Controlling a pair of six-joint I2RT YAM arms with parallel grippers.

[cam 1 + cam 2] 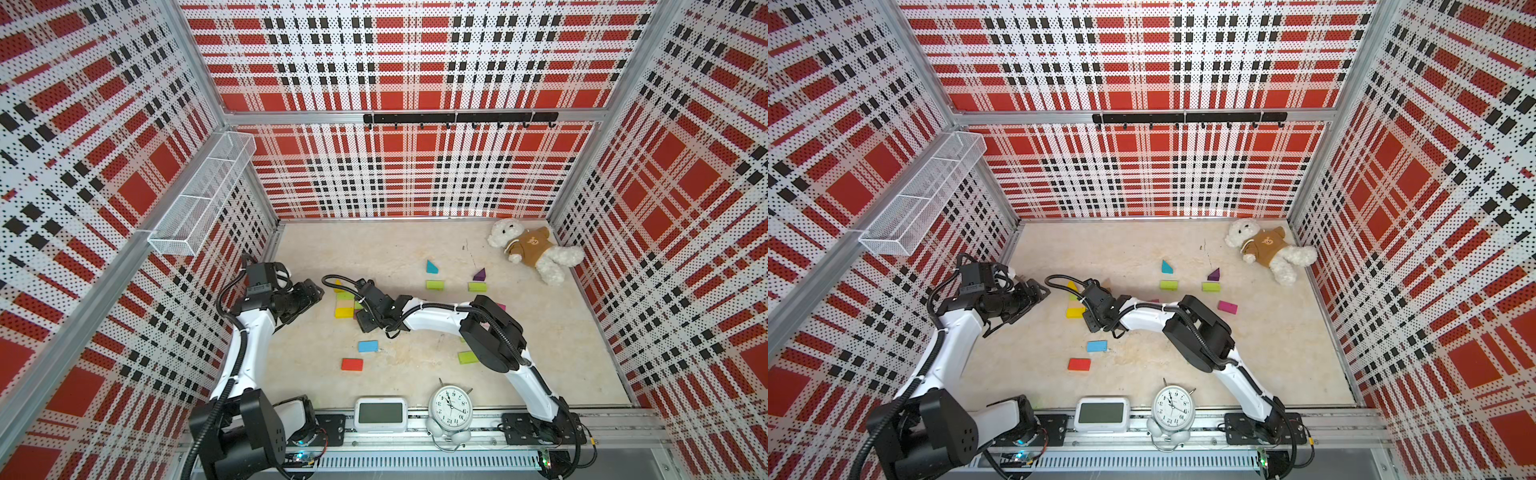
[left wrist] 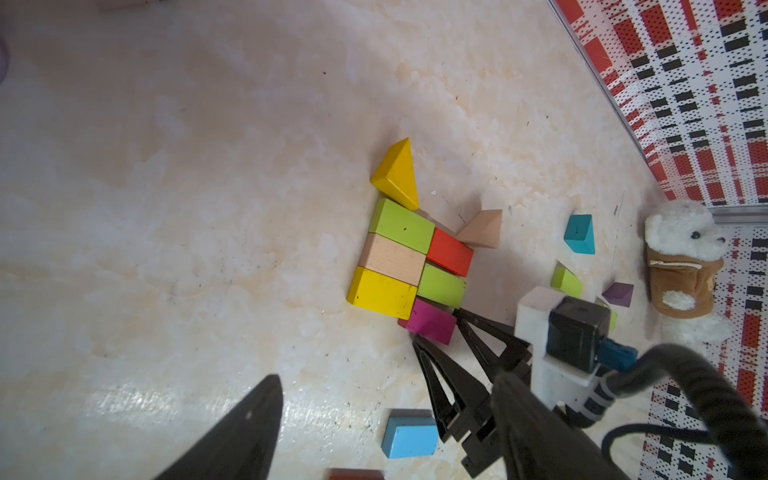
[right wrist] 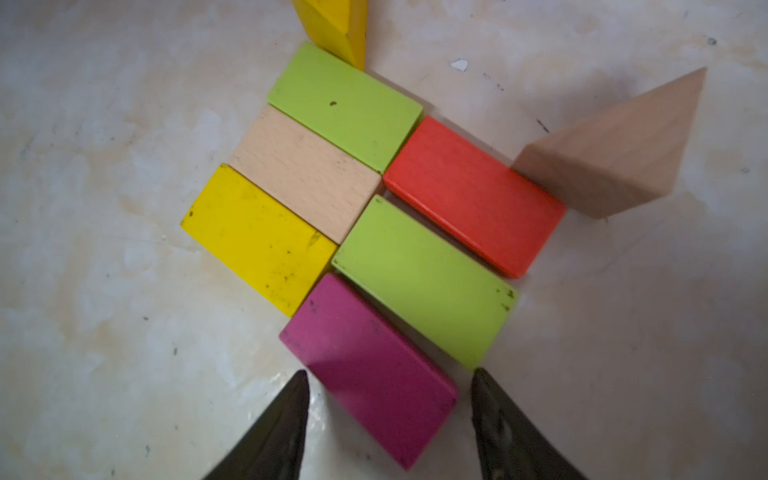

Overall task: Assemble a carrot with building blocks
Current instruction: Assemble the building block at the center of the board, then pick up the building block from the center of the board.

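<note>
Several building blocks lie flat together in two rows: lime [image 3: 345, 106], plain wood [image 3: 303, 172] and yellow [image 3: 257, 237] beside red-orange [image 3: 473, 193], lime [image 3: 424, 278] and magenta [image 3: 368, 365]. A yellow wedge [image 3: 332, 25] and a wood wedge [image 3: 615, 149] stand at the far end. My right gripper [image 3: 388, 395] is open and low at the magenta block, a fingertip [image 3: 299, 399] on each side with a gap to the block. My left gripper [image 1: 311, 291] hovers open to the left of the group [image 1: 345, 305], holding nothing.
Loose on the table are a blue block [image 1: 368, 346], a red one [image 1: 352, 364], four lime ones [image 1: 434, 285], two magenta ones [image 1: 1227, 307], a teal wedge [image 1: 431, 267] and a purple wedge [image 1: 479, 274]. A teddy bear [image 1: 532, 249] lies back right. Two clocks [image 1: 451, 405] stand at the front edge.
</note>
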